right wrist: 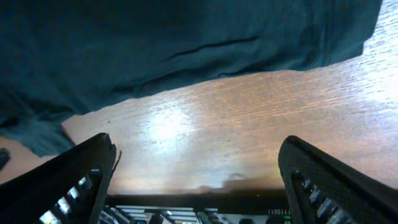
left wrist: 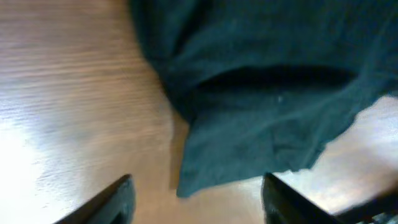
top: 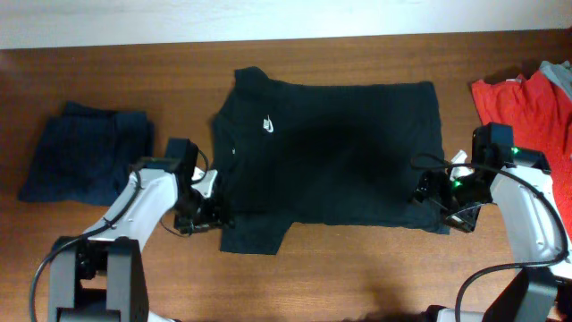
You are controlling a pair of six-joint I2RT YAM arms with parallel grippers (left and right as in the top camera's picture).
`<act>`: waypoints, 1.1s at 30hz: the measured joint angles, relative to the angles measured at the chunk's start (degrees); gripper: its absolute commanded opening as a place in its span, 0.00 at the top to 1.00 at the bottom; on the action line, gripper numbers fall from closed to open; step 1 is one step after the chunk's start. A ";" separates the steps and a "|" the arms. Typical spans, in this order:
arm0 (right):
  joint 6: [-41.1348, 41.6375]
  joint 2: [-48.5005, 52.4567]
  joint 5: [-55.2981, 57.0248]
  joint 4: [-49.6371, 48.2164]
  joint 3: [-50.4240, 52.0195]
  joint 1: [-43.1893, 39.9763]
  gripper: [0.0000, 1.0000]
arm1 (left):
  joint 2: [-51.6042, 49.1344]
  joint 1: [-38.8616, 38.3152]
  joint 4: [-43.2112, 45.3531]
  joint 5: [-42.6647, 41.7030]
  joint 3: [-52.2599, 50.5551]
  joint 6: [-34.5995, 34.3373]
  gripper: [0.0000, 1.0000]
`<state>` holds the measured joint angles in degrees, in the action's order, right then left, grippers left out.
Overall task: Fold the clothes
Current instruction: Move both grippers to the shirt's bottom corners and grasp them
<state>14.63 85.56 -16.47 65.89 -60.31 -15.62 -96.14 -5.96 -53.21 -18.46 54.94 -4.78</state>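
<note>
The black shirt (top: 340, 152) lies spread flat in the middle of the table (top: 357, 277), chest up. Its collar points to the left side and its hem to the right. The small white logo (top: 267, 125) sits near the collar. One short sleeve (top: 255, 234) sticks out at the near left corner, and the other shows at the far left.

The left gripper (top: 214, 213) is low at that near sleeve, at the shirt's left edge. In its wrist view the two fingers (left wrist: 115, 199) stand well apart, with the sleeve's end lying on the wood just ahead of the gap. Neither finger pinches cloth, so it holds nothing.

The right gripper (top: 431, 192) is at the shirt's near right corner, by the hem. Its wrist view shows the fingers (right wrist: 81, 171) spread wide over bare wood, with the shirt's edge just ahead. It holds nothing either.

A navy garment (top: 85, 152) lies folded at the left of the table, apart from the shirt. A red garment (top: 527, 98) lies at the far right edge.
</note>
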 measured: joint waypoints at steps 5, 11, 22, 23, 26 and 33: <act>0.17 0.00 0.00 -0.39 1.27 0.00 0.15 | 0.00 -0.98 2.47 -1.11 -4.20 0.37 0.31; 0.39 0.00 0.02 -0.72 1.31 0.00 0.15 | 0.00 -2.54 1.49 -1.97 -5.68 0.39 0.32; 0.42 0.00 0.17 -1.66 1.31 0.00 0.15 | 0.00 -4.33 2.93 -2.56 -5.70 -0.98 0.99; 0.39 0.00 0.20 -1.73 1.31 0.00 0.15 | 0.00 -4.33 2.69 -2.62 -5.70 -0.92 0.99; 0.39 0.00 0.66 -1.77 1.31 0.00 0.15 | 0.00 -4.33 1.25 -2.58 -5.70 -0.87 0.99; 1.09 0.00 2.32 -2.12 1.31 0.00 0.13 | 0.07 -1.88 -8.52 -2.25 -4.52 -0.90 0.99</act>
<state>15.73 85.56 -14.15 63.77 -59.00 -15.62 -96.07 -7.84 -61.73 -20.71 50.41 -5.67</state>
